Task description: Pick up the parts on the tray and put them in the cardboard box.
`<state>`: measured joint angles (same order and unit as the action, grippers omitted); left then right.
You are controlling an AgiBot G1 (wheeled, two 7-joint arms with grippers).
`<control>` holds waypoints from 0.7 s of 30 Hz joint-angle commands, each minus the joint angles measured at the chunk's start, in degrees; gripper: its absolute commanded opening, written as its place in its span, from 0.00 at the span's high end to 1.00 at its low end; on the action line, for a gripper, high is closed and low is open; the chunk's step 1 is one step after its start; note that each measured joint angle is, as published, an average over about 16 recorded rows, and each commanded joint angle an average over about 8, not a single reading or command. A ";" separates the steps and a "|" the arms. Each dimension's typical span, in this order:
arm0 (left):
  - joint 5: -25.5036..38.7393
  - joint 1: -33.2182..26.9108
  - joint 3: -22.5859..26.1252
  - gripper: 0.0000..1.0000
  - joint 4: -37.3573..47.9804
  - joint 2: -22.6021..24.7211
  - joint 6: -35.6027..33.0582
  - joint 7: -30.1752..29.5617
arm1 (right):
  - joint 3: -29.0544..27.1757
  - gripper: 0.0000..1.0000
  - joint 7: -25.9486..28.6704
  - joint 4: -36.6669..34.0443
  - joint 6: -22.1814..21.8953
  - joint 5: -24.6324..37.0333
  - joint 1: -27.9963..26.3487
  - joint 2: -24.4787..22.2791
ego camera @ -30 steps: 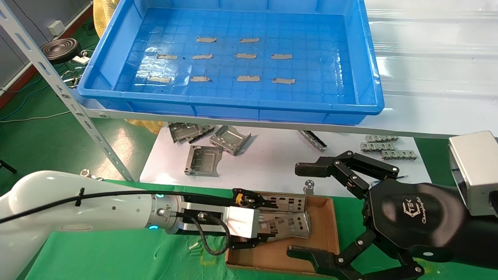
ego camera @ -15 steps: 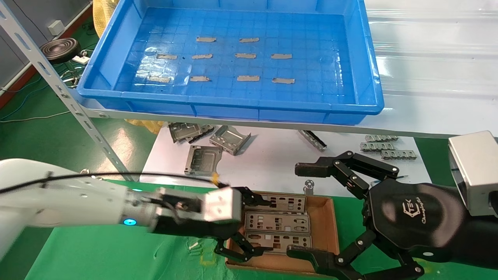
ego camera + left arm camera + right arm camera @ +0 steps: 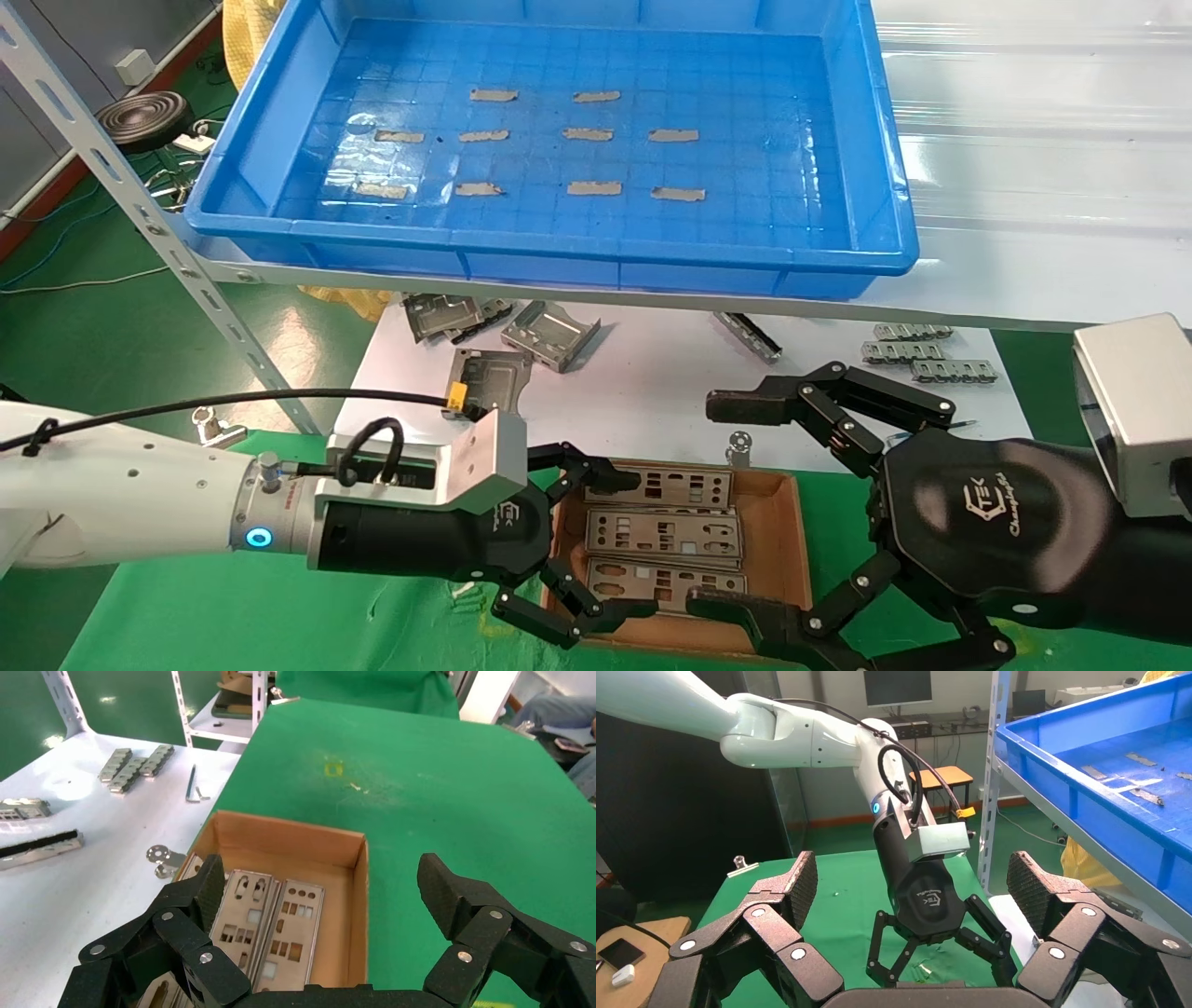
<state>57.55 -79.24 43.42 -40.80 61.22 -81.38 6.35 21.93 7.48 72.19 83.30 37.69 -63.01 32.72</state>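
Inside the brown cardboard box (image 3: 773,550) lie punched silver parts (image 3: 663,536); both grippers' jaws gape.

You can read little here. On the black housing of the right gripper (image 3: 736,508), at about 4 o'clock in the head view, a white logo reads "TEK" with slanted script beside it too small to make out. The left gripper (image 3: 610,545) housing bears the same small logo, barely legible.
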 commanded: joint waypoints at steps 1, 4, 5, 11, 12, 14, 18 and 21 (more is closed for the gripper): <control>0.64 -0.15 0.18 0.00 -0.30 0.13 0.52 0.31 | 0.00 0.00 0.00 0.00 0.00 0.00 0.00 0.00; -0.05 0.47 -0.74 0.00 -1.27 -0.72 0.26 -0.30 | 0.00 0.00 0.00 0.00 0.00 0.00 0.00 0.00; -0.27 0.72 -1.13 0.00 -1.73 -1.09 0.20 -0.54 | 0.00 0.00 0.00 -0.01 0.00 0.00 0.00 0.00; -1.89 2.49 -3.88 0.00 -4.98 -3.72 -0.28 -2.28 | 0.01 0.00 0.00 -0.01 0.01 0.00 0.00 0.00; -2.16 2.80 -4.35 0.00 -5.54 -4.17 -0.36 -2.57 | 0.01 0.00 0.00 -0.01 0.01 0.00 0.00 0.00; -2.71 3.39 -5.27 0.00 -6.63 -5.05 -0.51 -3.15 | 0.01 0.00 -0.01 -0.01 0.01 0.00 0.00 0.00; -3.81 4.60 -7.14 0.00 -8.84 -6.84 -0.84 -4.33 | 0.01 0.00 -0.01 -0.01 0.01 0.00 -0.01 0.00; -4.63 5.50 -8.54 0.00 -10.49 -8.18 -1.08 -5.21 | 0.01 0.00 -0.01 -0.01 0.01 0.00 -0.01 0.00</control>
<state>52.93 -73.74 34.88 -51.29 53.05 -82.45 1.13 21.94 7.47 72.18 83.30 37.69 -63.02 32.72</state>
